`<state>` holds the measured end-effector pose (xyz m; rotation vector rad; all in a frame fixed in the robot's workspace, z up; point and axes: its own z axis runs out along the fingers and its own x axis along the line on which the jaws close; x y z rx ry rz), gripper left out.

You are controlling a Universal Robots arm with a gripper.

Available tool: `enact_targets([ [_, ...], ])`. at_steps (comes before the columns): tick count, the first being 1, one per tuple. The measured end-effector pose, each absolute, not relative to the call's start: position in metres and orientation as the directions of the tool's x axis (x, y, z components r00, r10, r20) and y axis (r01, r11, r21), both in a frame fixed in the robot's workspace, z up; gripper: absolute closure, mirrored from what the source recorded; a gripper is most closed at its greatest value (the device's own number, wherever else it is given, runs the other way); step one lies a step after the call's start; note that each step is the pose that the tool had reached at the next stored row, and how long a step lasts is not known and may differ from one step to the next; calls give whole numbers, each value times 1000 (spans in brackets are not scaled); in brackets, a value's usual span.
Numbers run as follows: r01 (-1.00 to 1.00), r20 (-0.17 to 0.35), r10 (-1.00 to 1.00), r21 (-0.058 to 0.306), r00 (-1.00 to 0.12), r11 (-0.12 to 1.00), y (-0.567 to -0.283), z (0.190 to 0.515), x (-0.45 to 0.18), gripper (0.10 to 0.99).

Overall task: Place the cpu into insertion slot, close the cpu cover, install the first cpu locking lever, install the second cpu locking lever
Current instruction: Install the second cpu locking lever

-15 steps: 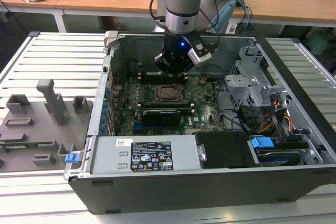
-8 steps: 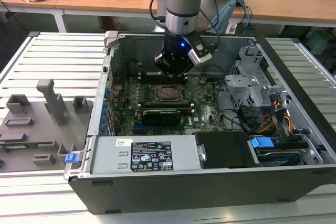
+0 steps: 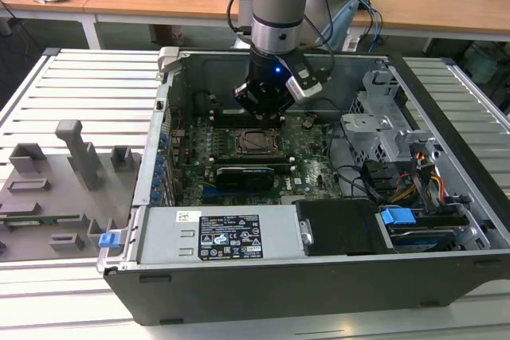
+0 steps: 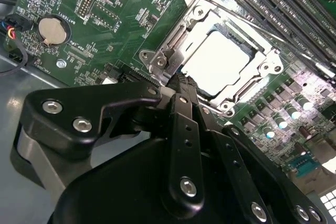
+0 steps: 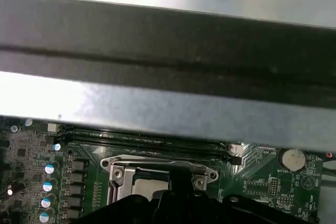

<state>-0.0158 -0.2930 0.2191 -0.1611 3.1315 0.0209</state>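
wooden desks are seen behind an open computer case set on a slatted metal table. the gripper is held low over the socket, its fingers drawn together on nothing. the cpu, pale and shiny, is seated just ahead of the fingertips, with the cover closed around it. a locking-lever step is judged to be in hand; a precise press is called for.

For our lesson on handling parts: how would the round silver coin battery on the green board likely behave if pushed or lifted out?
The coin battery is a flat disc, so freed on edge it could probably roll. Its shiny metal face looks smooth, likely slippery for the claw. It sits in a round holder on the green board, so a sideways push would probably not move it.
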Motion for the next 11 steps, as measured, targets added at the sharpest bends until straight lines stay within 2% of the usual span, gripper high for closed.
enact_targets([
  [11, -103, -7, -103, 13, -995, 995, -297, 226, -16, 980],
])
